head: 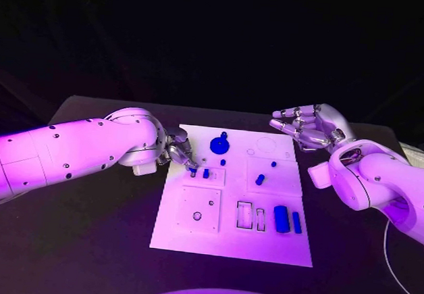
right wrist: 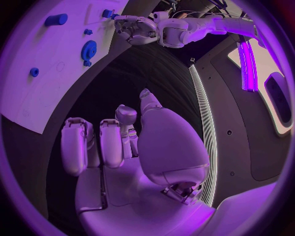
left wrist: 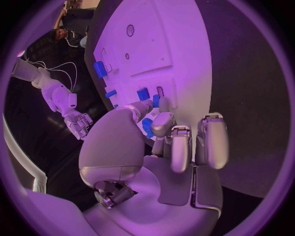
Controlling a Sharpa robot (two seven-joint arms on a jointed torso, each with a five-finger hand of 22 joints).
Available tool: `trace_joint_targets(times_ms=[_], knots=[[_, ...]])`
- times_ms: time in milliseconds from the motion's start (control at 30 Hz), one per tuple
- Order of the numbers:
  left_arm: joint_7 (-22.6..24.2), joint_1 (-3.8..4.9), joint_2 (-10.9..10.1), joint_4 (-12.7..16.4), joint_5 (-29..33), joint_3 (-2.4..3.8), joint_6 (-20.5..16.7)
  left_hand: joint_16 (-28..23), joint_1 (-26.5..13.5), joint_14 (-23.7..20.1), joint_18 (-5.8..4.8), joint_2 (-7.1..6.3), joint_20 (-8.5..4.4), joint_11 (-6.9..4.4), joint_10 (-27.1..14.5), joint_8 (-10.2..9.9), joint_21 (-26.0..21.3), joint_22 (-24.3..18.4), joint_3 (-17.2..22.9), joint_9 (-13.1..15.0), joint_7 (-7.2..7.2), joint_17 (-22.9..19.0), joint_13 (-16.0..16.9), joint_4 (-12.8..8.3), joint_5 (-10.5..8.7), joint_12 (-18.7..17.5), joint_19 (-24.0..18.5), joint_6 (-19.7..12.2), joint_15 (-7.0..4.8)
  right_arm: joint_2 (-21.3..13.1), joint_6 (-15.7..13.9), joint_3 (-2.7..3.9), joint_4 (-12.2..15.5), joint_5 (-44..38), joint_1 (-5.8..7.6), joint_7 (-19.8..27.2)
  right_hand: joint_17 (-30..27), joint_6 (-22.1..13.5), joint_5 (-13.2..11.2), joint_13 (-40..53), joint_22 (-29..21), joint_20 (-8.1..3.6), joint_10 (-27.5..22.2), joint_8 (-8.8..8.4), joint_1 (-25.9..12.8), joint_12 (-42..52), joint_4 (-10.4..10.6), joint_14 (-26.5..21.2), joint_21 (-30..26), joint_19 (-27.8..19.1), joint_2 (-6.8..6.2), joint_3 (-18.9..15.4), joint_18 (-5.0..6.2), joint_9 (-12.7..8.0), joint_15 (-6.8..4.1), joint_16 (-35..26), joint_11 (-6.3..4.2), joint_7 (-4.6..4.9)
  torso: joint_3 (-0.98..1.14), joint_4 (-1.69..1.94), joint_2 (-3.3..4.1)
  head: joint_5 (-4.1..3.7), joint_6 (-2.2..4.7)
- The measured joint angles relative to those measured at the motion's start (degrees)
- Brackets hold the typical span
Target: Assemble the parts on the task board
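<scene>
Task board [head: 230, 236] lies mid-frame on the surface, long axis running top-to-bottom of frame; left robot hand [head: 180, 151] fingertips sit at small blue parts [head: 206, 174] by its upper-left edge, grasp can't tell, right robot hand [head: 309, 129] released off upper right; imo seat part straight down, keep upright.

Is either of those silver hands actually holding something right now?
The right hand holds nothing. The left hand has its fingers down at a small blue part; a hold cannot be told.

The task board [head: 231, 236] is showing white on the black table [head: 88, 247]. The parts [head: 281, 219] are showing blue (the hands [head: 309, 129] silver).
</scene>
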Motion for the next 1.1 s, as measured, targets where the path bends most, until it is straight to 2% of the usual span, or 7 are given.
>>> trace_joint_targets(times_ms=[133, 467, 1100], knots=[[0.0, -0.29, 0.2, -0.3, -0.5, 0.0, 0.6, 0.0, 0.0, 0.0, 0.0, 0.0, 0.0, 0.0, 0.0, 0.0, 0.0, 0.0, 0.1, 0.0, 0.01, 0.0, 0.0, -0.1, 0.0, 0.0, 0.0, 0.0, 0.0, 0.0, 0.0, -0.01, 0.0, 0.0, -0.02, 0.0, 0.0, 0.0, 0.0, 0.0, 0.0, 0.0, 0.0, 0.0, 0.0, 0.0, 0.0, 0.0, 0.0, 0.0, 0.0, 0.0, 0.0, 0.0, 0.0, 0.0, 0.0, 0.0, -0.02, 0.0, 0.0, 0.04, -0.12], [-0.1, -0.39, 0.2, -0.3, -1.3, 0.07, 2.3, 0.0, -0.4, 0.0, -0.01, -0.36, 0.0, 0.01, 0.0, -0.1, 0.0, 0.0, 0.5, 0.0, 0.1, 0.0, 0.0, -0.4, 0.0, 0.0, 0.0, 0.1, 0.0, 0.0, 0.1, -0.02, 0.0, 0.0, -0.1, 0.1, 0.0, 0.0, 0.0, 0.0, 0.0, 0.0, 0.0, 0.0, 0.0, 0.0, 0.0, 0.0, 0.0, 0.0, 0.0, 0.0, 0.0, 0.0, 0.0, 0.0, 0.0, 0.0, -0.01, 0.0, -0.03, 0.01, -0.35], [-0.3, -0.29, 0.2, -0.2, -2.2, 0.19, 3.9, 0.0, 0.1, 0.0, 0.0, -0.43, 0.0, 0.01, 0.0, -0.3, 0.0, 0.0, 0.3, -0.2, -0.03, 0.0, 0.0, -0.7, -0.02, 0.0, 0.0, 0.4, 0.0, 0.0, 0.6, -0.04, 0.0, -0.1, -0.16, 0.2, 0.0, 0.0, 0.0, 0.0, 0.0, 0.0, 0.0, 0.0, 0.0, 0.0, 0.0, 0.0, 0.0, 0.0, 0.0, 0.0, 0.0, 0.0, 0.0, 0.0, 0.0, 0.0, 0.02, 0.01, -0.04, -0.13, -0.52]])
